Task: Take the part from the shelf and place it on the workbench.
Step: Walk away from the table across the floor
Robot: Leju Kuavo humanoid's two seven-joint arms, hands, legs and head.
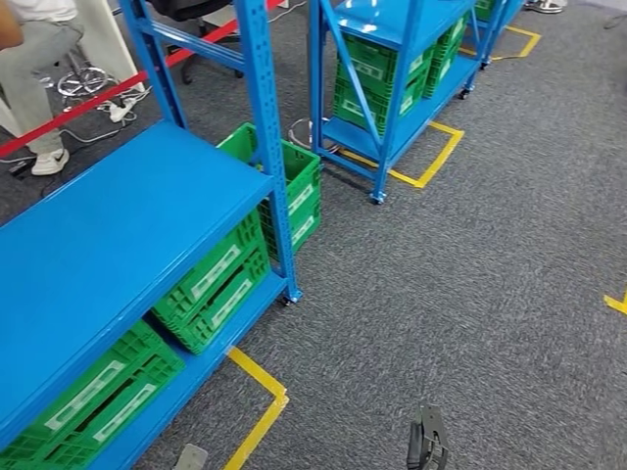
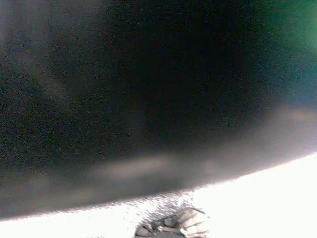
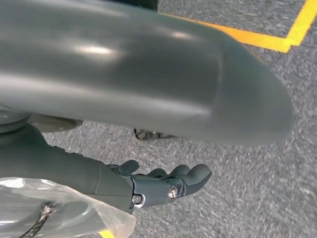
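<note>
Progress is judged slight: nothing is held by the right hand [image 3: 164, 186] (fingers extended), the left hand's [image 1: 191, 457] state cannot be told, and the blue shelf [image 1: 111, 245] is merely faced.

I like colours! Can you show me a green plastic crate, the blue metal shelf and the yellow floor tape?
green plastic crate [image 1: 215, 284]: head view, on its slatted front wall.
blue metal shelf [image 1: 111, 230]: head view, on its bare top board.
yellow floor tape [image 1: 261, 406]: head view, near its corner.

The left wrist view is dark blur, so the left hand [image 2: 174, 225] is unreadable. The right hand [image 1: 426, 441] is cropped at the head view's edge.
</note>
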